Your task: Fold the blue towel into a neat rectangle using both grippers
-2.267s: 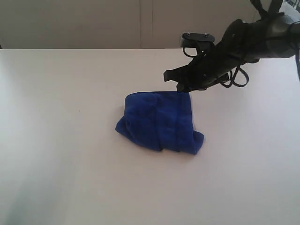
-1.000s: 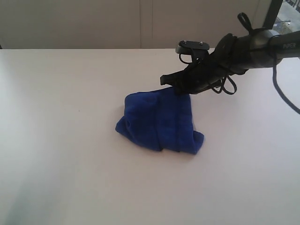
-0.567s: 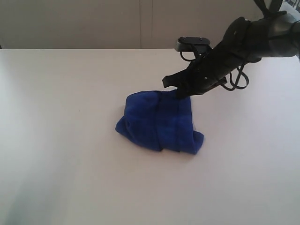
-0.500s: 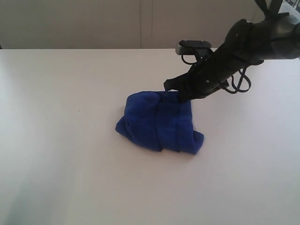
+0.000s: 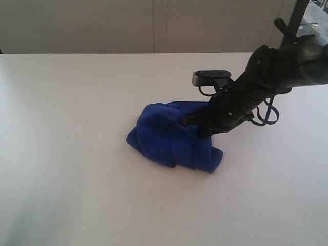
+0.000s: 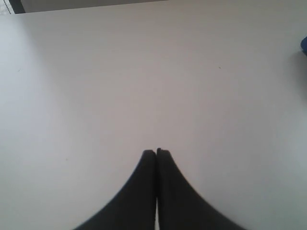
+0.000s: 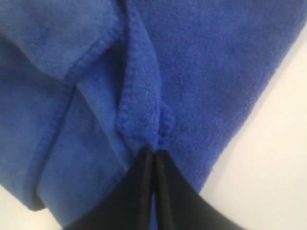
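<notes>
The blue towel [image 5: 161, 137] lies bunched in a crumpled heap at the middle of the white table [image 5: 66, 154]. My right gripper [image 5: 196, 124] reaches in from the right and sits on the heap's far right part. In the right wrist view the right gripper [image 7: 153, 152] is shut on a pinched ridge of the blue towel [image 7: 201, 62], with a hemmed edge running beside it. The left gripper [image 6: 156, 152] is shut on nothing, above bare table. A sliver of the blue towel [image 6: 304, 45] shows at that view's edge. The left arm is out of the exterior view.
The table's far edge meets a pale wall [image 5: 154, 25]. A black camera bracket [image 5: 211, 75] and looped cables [image 5: 266, 110] ride on the right arm above the towel. White tabletop [image 6: 144, 72] stretches under the left gripper.
The right gripper dropped from the towel's far edge onto the heap and moved toward the front, dragging that edge with it. The towel's far side now shows a flatter layer.
</notes>
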